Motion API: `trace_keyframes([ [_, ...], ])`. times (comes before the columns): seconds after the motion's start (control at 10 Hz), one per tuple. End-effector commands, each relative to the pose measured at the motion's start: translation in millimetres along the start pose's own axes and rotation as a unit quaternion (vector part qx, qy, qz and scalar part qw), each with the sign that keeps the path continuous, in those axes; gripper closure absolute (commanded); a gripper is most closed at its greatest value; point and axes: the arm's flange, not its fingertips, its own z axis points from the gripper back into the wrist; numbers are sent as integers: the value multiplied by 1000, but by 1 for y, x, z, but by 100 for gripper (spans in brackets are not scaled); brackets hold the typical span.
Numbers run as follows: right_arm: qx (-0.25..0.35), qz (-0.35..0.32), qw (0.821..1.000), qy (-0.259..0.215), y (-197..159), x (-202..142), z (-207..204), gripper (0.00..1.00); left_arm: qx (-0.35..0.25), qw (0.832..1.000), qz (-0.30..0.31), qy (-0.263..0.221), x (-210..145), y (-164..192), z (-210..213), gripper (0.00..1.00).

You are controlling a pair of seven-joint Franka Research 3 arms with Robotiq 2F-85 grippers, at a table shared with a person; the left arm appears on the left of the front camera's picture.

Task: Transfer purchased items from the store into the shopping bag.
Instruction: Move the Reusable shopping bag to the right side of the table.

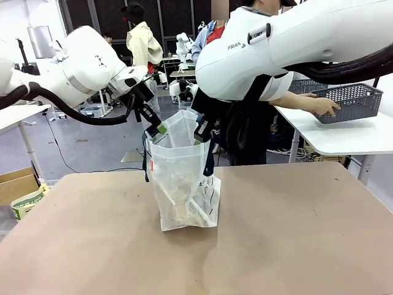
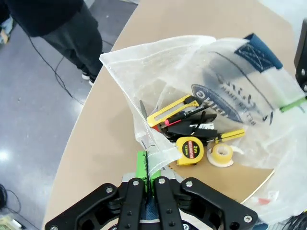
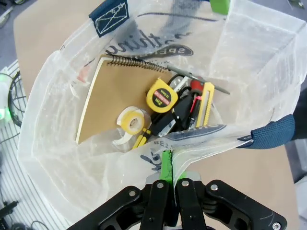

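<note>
Shopping bag (image 1: 184, 184): left pincer (image 2: 148, 165) and right pincer (image 3: 170, 165) nipped tight on its rim; we spread it, items already inside; next, hold steady.

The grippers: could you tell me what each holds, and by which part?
Both hold the bag: the left gripper pinches one side of its rim, the right gripper the opposite side.

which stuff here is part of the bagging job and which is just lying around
Job: shopping bag, pinched open by left hand and right hand; inside, notebook, tape measure, tape roll, utility knife; grey basket under the person's hand.
Lying about: cardboard box; green-printed carton.
</note>
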Motion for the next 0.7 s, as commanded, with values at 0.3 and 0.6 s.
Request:
trace_keyframes([
  [0.3,0,0,1000,0,0,0,0,100,0,1000,0,0,0,0,0,100],
  [0.6,-3,-25,999,-23,-3,2,-2,100,-12,997,79,17,18,-7,3,100],
])
